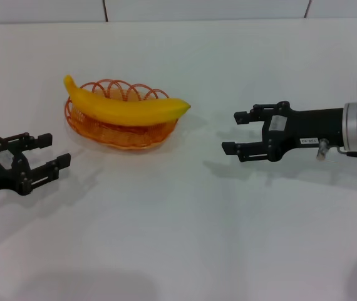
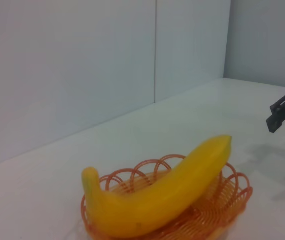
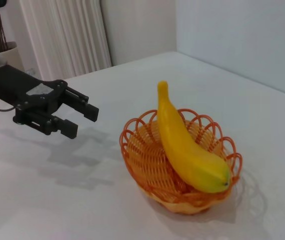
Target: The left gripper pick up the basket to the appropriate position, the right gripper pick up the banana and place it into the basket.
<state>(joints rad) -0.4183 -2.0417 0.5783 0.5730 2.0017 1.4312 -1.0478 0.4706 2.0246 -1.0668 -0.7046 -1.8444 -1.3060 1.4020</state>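
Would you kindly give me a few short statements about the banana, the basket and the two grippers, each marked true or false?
1. The banana lies across the basket. True.
2. The right gripper grips the banana. False: it is open, empty and apart from it.
3. The left gripper holds the basket's rim. False: it is open, clear of the basket.
4. The basket stands on the white table. True.

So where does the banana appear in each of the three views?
Head view: the banana lies across the orange basket, left of centre, both ends past the rim.
Left wrist view: low in the middle, on the same basket.
Right wrist view: right of centre, stem end pointing up.
Shared landmark: the basket under it.
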